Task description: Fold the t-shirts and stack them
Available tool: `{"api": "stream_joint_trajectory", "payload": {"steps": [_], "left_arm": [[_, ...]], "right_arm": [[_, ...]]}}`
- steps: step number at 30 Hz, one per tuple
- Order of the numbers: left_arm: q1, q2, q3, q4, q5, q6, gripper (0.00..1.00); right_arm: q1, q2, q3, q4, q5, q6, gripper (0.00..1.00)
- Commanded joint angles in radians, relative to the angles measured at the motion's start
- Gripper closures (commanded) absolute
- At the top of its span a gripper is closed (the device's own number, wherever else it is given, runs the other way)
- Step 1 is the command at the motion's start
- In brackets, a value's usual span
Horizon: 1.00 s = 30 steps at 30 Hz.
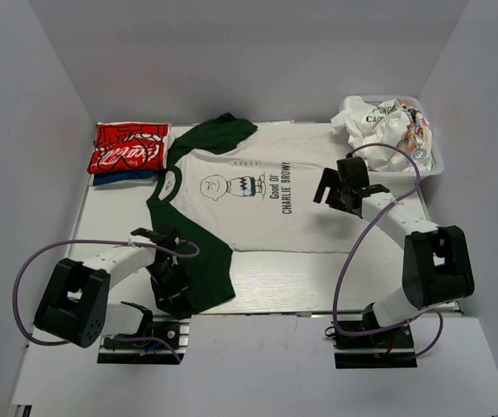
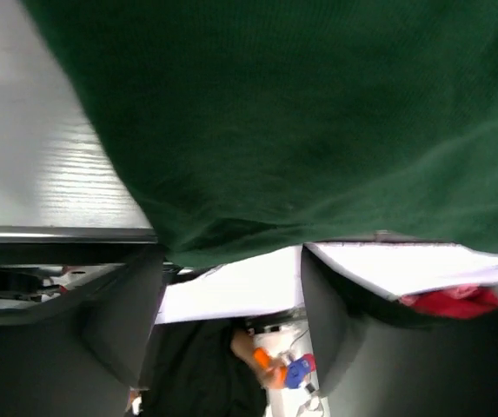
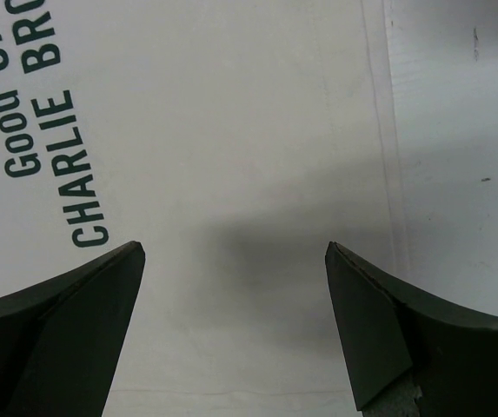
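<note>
Off-white cotton Charlie Brown print t-shirt with dark green sleeves: lies flat mid-table. Left gripper: jaws apart at the near sleeve edge. Right gripper: spread wide, empty, over the shirt's body; each should pinch cloth deeply before folding.

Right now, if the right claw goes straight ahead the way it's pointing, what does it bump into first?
The open right claw points down at the off-white t-shirt with dark green sleeves, so it would probably land on its plain cloth beside the Charlie Brown print first.
</note>
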Motion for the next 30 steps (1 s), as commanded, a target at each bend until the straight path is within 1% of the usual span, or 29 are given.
{"api": "stream_joint_trajectory", "payload": {"steps": [1, 2, 3, 4, 6, 7, 8, 10, 14, 18, 20, 22, 25, 28, 29, 30], "left_arm": [[-0.028, -0.01, 0.0, 0.064, -0.08, -0.092, 0.38], [-0.028, -0.01, 0.0, 0.073, -0.093, -0.11, 0.48], [-0.039, -0.01, 0.0, 0.084, -0.11, -0.136, 0.55], [-0.039, -0.01, 0.0, 0.095, -0.121, -0.137, 0.6], [-0.039, -0.01, 0.009, 0.109, -0.13, -0.146, 0.8], [-0.048, -0.01, 0.022, 0.109, -0.13, -0.146, 0.95], [-0.048, -0.023, 0.022, 0.109, -0.13, -0.155, 1.0], [-0.048, -0.04, 0.042, 0.109, -0.104, -0.143, 1.0], [-0.058, -0.086, 0.083, 0.142, -0.077, -0.091, 1.0], [-0.058, -0.132, 0.106, 0.182, -0.023, -0.043, 1.0], [-0.058, -0.168, 0.083, 0.237, -0.002, -0.034, 1.0], [-0.058, -0.227, 0.048, 0.282, 0.049, -0.034, 1.0], [-0.058, -0.275, 0.048, 0.317, 0.049, -0.025, 1.0], [-0.058, -0.335, 0.048, 0.38, 0.081, -0.015, 1.0], [-0.058, -0.359, 0.048, 0.392, 0.081, -0.015, 1.0], [-0.058, -0.36, 0.048, 0.406, 0.081, -0.015, 1.0]], "right_arm": [[-0.012, -0.026, -0.025, 0.017, -0.012, 0.033, 0.1], [-0.013, -0.033, -0.031, 0.014, -0.005, 0.036, 0.1], [-0.013, -0.046, -0.037, 0.005, -0.006, 0.042, 0.1], [-0.015, -0.052, -0.052, 0.004, -0.003, 0.042, 0.1], [-0.016, -0.084, -0.069, -0.021, 0.009, 0.051, 0.1], [-0.016, -0.095, -0.098, -0.029, 0.011, 0.057, 0.1], [-0.015, -0.133, -0.113, -0.047, 0.015, 0.066, 0.1], [-0.012, -0.164, -0.168, -0.084, 0.018, 0.085, 0.1], [-0.013, -0.309, -0.267, -0.127, 0.014, 0.106, 0.1], [-0.016, -0.363, -0.336, -0.208, 0.038, 0.115, 0.1], [-0.016, -0.366, -0.364, -0.217, 0.055, 0.131, 0.1], [-0.016, -0.36, -0.379, -0.199, 0.048, 0.134, 0.1], [-0.018, -0.314, -0.396, -0.167, 0.046, 0.146, 0.1], [-0.021, -0.252, -0.396, -0.141, 0.032, 0.151, 0.16], [-0.019, -0.245, -0.397, -0.116, 0.031, 0.151, 0.3], [-0.019, -0.239, -0.394, -0.112, 0.026, 0.152, 0.37]]}}
